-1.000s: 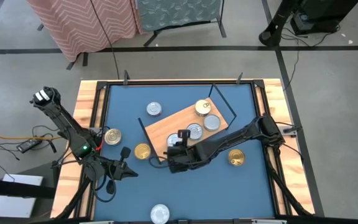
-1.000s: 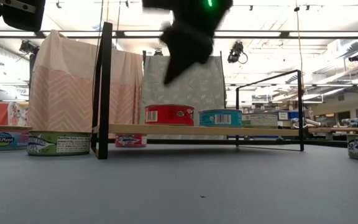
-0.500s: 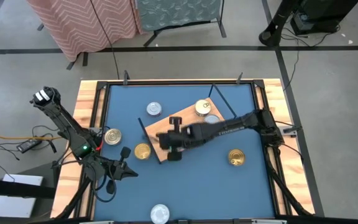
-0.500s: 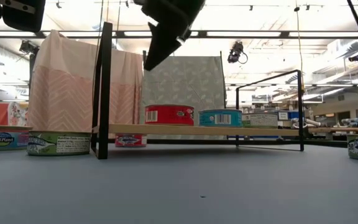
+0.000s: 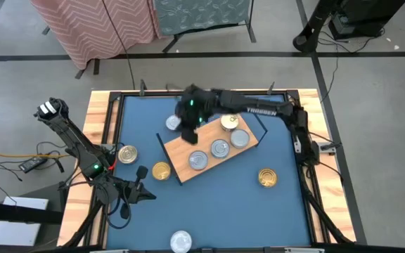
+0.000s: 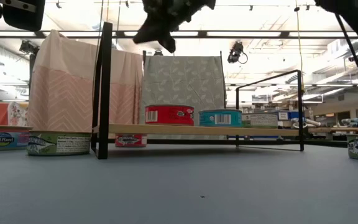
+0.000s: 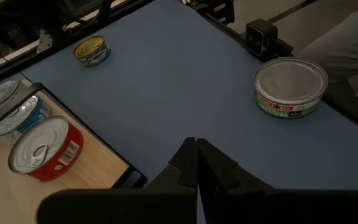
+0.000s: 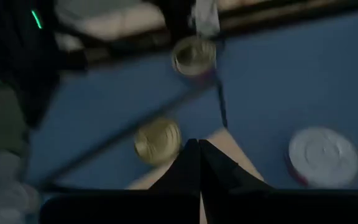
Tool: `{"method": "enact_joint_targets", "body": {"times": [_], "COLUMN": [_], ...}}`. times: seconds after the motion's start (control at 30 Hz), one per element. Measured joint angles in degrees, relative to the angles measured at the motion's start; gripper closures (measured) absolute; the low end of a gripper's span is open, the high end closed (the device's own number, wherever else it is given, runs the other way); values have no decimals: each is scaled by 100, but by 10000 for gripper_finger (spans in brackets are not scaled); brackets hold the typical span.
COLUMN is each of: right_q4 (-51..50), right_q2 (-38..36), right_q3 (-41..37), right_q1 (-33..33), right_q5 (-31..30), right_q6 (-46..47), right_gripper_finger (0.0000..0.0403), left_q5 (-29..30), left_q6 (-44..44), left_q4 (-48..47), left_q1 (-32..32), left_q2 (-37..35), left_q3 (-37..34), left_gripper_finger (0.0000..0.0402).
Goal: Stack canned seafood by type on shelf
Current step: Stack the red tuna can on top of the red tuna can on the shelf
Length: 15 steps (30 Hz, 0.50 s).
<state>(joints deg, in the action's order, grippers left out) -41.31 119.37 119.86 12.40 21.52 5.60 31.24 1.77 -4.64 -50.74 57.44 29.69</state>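
Right gripper (image 5: 188,133) hovers over the shelf (image 5: 181,151) at its eleven o'clock corner, jaws shut, empty. Silver-lid tin (image 5: 174,124) sits on the tabletop just beyond: open wide, drop squarely over it. Left gripper (image 5: 140,195) waits, jaws closed, at seven o'clock.

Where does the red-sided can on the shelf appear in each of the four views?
High view: the red-sided can, silver lid up, sits at the end of the shelf nearest the left arm.
Low view: leftmost can on the board.
Left wrist view: nearest can on the board.
Right wrist view: too blurred to pick it out.
Shared landmark: the blue-labelled can, next to it on the shelf.
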Motion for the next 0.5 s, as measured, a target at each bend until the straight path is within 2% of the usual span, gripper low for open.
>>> {"method": "enact_joint_targets", "body": {"times": [0.27,0.37,0.5], "right_q4": [911,1151,1751], "right_q2": [39,124,268], "right_q3": [4,4,2], "right_q1": [746,953,1079], "right_q5": [751,1475,3026], "right_q6": [-7,-293,-1138], "right_gripper_finger": [398,398,398], "left_q5": [22,126,265], "left_q6": [-91,-197,-586], "left_q4": [2,4,274], "left_q1": [0,0,11], "left_q2": [-1,-1,-1], "left_q3": [1,1,1], "left_gripper_finger": [398,398,398]}}
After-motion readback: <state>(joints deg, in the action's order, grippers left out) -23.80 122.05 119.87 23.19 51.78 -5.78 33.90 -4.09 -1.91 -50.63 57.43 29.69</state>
